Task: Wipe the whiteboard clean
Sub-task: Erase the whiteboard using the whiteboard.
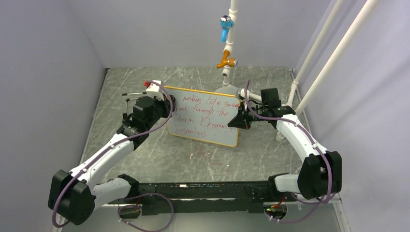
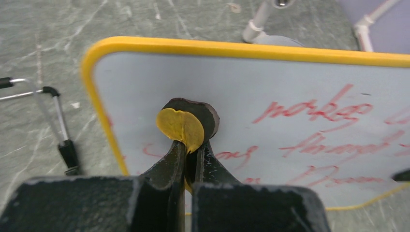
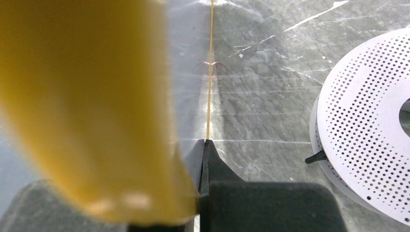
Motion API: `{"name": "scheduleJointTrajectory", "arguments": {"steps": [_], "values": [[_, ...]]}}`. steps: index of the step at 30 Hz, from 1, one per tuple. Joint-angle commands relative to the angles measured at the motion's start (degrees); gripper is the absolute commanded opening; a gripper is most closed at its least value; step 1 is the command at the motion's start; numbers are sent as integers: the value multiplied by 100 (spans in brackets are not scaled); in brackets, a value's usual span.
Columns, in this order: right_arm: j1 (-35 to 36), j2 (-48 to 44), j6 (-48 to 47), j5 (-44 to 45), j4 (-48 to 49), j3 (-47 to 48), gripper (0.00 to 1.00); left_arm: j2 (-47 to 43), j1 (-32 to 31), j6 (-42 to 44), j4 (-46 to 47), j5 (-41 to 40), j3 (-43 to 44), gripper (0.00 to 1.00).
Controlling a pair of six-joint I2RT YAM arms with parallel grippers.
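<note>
Wiping step about to begin; left gripper [image 2: 191,145] clamped on round eraser pad [image 2: 186,123], whiteboard [image 2: 270,77] directly ahead; right gripper [image 3: 205,145] pinched onto its edge; next: sweep pad across red writing [image 2: 314,108].

The whiteboard [image 1: 205,116] is seen to have a smooth, glossy white face, marked with red ink, and a smooth yellow-orange rim that looks like plastic. The table [image 1: 208,162] is finished as grey veined stone with a dull sheen. The round pad [image 2: 181,128] is faced in matt yellow on a dark, felt-like body. The fingers [image 2: 167,166] of the left gripper [image 2: 192,152] are made of black matt plastic, faintly scuffed. The perforated disc [image 3: 367,125] is rendered in matt white, and the pipes [image 1: 335,53] in smooth white plastic.
</note>
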Motion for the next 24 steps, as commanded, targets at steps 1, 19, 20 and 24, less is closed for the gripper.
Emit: {"name": "scheduleJointTrajectory", "arguments": {"steps": [1, 19, 20, 24], "values": [[198, 42, -452, 23, -353, 189, 0, -187, -365, 117, 130, 353, 204, 0], [189, 68, -1286, -148, -1077, 366, 0, -589, 62, 424, 9, 66, -281, 0], [194, 74, -1311, -156, -1088, 357, 0, -589, 60, 440, 103, 249, -307, 0], [192, 97, -1368, -167, -1135, 384, 0, -637, -163, 638, 214, 558, -326, 0]]}}
